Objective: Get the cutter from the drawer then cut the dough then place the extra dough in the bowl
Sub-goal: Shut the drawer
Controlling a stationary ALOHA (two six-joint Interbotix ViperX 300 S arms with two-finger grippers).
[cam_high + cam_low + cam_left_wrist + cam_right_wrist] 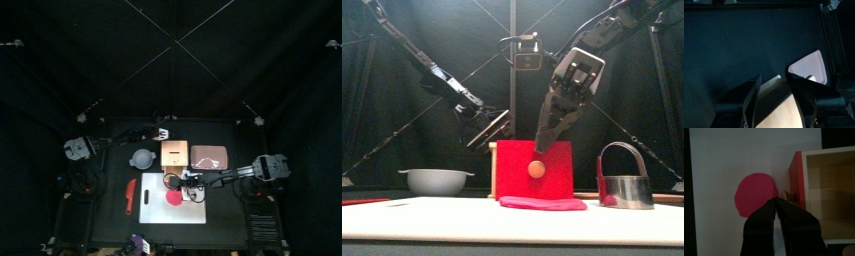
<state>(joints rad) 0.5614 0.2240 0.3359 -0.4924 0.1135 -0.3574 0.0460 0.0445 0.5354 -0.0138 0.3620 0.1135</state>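
The pink dough disc (pixel 173 200) (pixel 543 203) (pixel 756 194) lies flat on the white cutting board (pixel 150 210) (pixel 422 215), just in front of the wooden box (pixel 177 152). The box's red drawer front (pixel 516 170) (pixel 795 178) carries a small knob (pixel 537 170) (pixel 786 194). The drawer looks pulled out and empty inside. The metal cutter (pixel 624 186) stands on the board to the right of the dough. My right gripper (pixel 541 148) (pixel 777 203) is shut, its tip just above the knob. Behind, over the box's top, my left gripper (pixel 492 130) (pixel 777 82) hangs open.
The blue-grey bowl (pixel 143 158) (pixel 437 180) sits left of the box. The pink tray (pixel 210 156) (pixel 811 67) lies to the box's right. A long red item (pixel 130 195) rests by the board's left edge.
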